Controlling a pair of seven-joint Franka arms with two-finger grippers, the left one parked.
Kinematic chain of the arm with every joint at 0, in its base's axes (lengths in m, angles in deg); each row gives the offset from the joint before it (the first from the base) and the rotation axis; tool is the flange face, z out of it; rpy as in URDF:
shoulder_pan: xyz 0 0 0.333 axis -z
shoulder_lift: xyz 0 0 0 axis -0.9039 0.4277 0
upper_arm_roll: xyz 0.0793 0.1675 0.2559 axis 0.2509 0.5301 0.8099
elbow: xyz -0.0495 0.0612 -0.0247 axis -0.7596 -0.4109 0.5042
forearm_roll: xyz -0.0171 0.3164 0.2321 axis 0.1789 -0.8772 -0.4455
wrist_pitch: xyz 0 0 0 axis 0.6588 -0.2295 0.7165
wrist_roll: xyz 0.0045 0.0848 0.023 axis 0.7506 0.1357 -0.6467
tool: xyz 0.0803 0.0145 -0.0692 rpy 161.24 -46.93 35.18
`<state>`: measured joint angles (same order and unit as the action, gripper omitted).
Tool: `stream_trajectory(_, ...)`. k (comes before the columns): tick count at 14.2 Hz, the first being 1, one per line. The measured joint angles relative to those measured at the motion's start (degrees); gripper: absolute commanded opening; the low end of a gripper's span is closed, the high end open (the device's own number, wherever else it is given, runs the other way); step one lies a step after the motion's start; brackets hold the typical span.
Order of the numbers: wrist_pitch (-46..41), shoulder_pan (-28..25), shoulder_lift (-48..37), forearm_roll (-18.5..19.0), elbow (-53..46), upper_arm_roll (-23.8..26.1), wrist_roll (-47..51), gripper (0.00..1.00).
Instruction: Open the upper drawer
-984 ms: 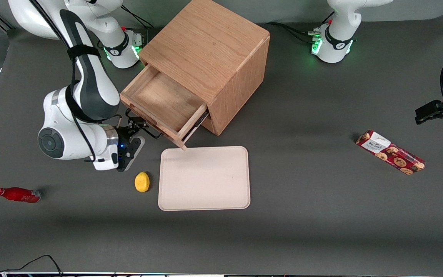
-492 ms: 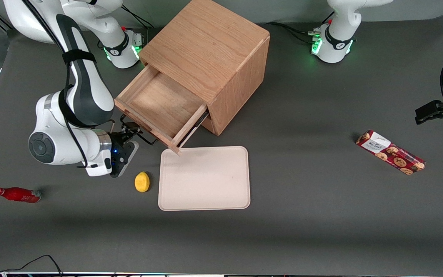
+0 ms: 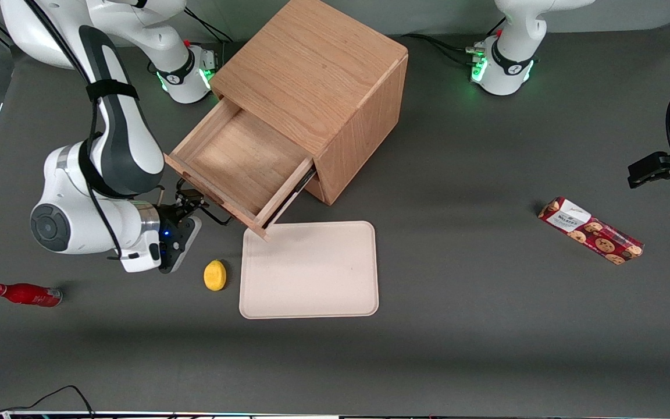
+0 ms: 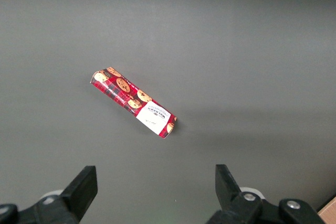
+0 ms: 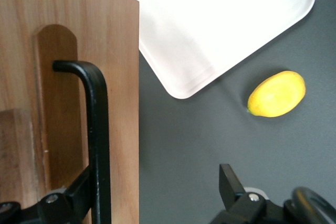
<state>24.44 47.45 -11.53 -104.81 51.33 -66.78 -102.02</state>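
The upper drawer [image 3: 236,163] stands pulled well out of the oak cabinet [image 3: 317,75], and its light-wood tray shows nothing inside. Its thin black bar handle [image 3: 210,212] runs along the front panel [image 5: 63,35]. My right gripper [image 3: 186,201] is at that handle, in front of the drawer and well above the table. In the right wrist view the gripper [image 5: 155,179] is open, its jaws set wide apart. The handle [image 5: 97,129] lies between them, right against one finger [image 5: 79,187]; the second finger [image 5: 231,182] hangs over bare table.
A cream tray [image 3: 309,269] lies on the table just in front of the drawer's corner, with a yellow lemon [image 3: 214,274] beside it, near my gripper. A red bottle [image 3: 24,294] lies toward the working arm's end. A cookie box [image 3: 590,230] lies toward the parked arm's end.
The upper drawer has slid farther out of the cabinet, and my gripper has moved with its handle toward the working arm's end of the table.
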Motion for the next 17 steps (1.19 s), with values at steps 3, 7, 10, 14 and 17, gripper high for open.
stream_trajectory(3, 0.0, 1.5, 0.7, 0.1, -1.0, 0.0, -2.0, 1.0)
stream_trajectory(7, 0.0, 2.8, 1.7, 0.2, -2.4, 0.0, -3.8, 1.0)
stream_trajectory(10, 0.0, 3.2, 2.0, 0.2, -2.7, 0.0, -4.5, 1.0)
stream_trajectory(14, -0.1, 3.2, 2.1, 0.2, -3.1, 0.0, -4.5, 1.0)
stream_trajectory(17, -1.6, 3.3, 2.0, 0.1, -4.6, 0.0, -2.7, 1.0)
